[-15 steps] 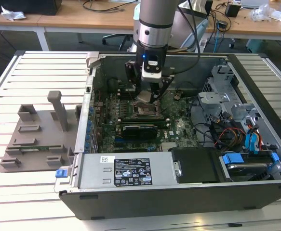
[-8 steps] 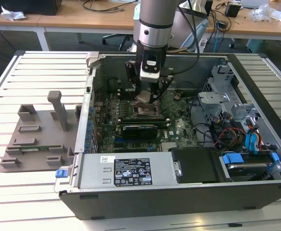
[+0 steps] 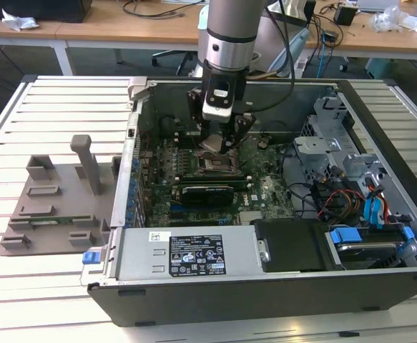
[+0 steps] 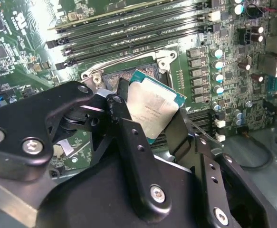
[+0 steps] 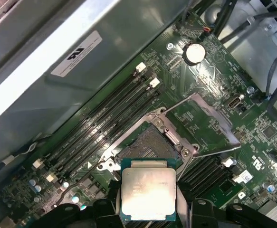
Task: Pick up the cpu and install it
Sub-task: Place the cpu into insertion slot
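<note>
Cpu [image 5: 148, 195] hangs in my gripper [image 3: 222, 137], right over the socket [image 5: 145, 151], which I take as my landmark for everything else.

A slatted surface [image 3: 58, 107] carries the open computer case [image 3: 265, 293] that holds the socket. On that surface a grey fixture [image 3: 58, 207] lies outside the case, well apart from the socket, toward the exterior view's left. Inside the case the green motherboard [image 3: 265, 194] lies flat with the socket set into it. Rows of long dark memory slots [image 5: 109, 118] run just beside the socket on two sides. The socket's metal load plate [image 5: 202, 118] stands swung open, hinged away from the socket and leaving its contact field bare.

My gripper's fingers [image 4: 128, 137] are clamped on two opposite edges of the cpu, and its silvery top faces the cameras in both wrist views. In the second wrist view the chip looks tilted, one corner lower than the rest. It overlaps one edge of the socket rather than lying square within it. I cannot tell whether it touches the socket.
</note>
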Motion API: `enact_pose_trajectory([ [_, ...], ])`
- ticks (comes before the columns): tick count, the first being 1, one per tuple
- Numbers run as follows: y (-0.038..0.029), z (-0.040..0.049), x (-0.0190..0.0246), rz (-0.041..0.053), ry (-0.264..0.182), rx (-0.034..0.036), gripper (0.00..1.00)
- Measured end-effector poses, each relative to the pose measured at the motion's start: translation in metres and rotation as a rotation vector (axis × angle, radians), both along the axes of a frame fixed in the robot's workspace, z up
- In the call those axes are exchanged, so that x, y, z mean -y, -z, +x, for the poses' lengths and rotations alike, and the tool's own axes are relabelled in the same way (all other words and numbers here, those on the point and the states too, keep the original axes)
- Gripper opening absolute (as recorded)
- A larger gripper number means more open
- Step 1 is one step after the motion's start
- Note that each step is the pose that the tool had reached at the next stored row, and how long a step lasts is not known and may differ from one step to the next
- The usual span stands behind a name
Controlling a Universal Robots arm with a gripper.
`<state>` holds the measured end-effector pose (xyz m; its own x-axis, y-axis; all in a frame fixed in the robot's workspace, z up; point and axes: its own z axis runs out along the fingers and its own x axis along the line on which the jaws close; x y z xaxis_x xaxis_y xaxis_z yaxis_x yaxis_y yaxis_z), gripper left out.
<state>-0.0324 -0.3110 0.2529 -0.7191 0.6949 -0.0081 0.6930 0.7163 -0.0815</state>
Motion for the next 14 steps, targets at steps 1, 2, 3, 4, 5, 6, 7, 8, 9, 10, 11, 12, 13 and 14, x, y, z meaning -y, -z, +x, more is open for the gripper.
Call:
enact_pose_trajectory([
  [1,0.0000,0.0000,0.0000,0.0000,0.009,0.0000,0.55],
  [2,0.0001,0.0000,0.0000,0.0000,0.023,0.0000,0.55],
  [3,0.0001,0.0000,0.0000,0.0000,0.033,0.0000,0.55],
  [4,0.0002,0.0000,0.0000,0.0000,0.042,0.0000,0.55],
  [5,0.0002,0.0000,0.0000,0.0000,0.051,0.0000,0.55],
  [6,0.0002,0.0000,0.0000,0.0000,0.059,0.0000,0.55],
  [7,0.0003,0.0000,0.0000,0.0000,0.070,0.0000,0.55],
  [8,0.0003,0.0000,0.0000,-0.0001,0.078,0.0000,0.55],
  [9,0.0004,0.0000,0.0000,0.0000,0.097,0.0000,0.55],
  [10,0.0005,0.0000,0.0000,-0.0001,0.112,0.0000,0.55],
  [11,0.0005,0.0000,0.0000,-0.0001,0.130,0.0000,0.55],
  [12,0.0005,0.0000,0.0000,0.0000,0.145,0.0000,0.55],
  [13,0.0006,0.0000,0.0000,-0.0001,0.155,0.0000,0.55],
  [14,0.0006,0.0000,0.0000,0.0000,0.162,0.0000,0.55],
])
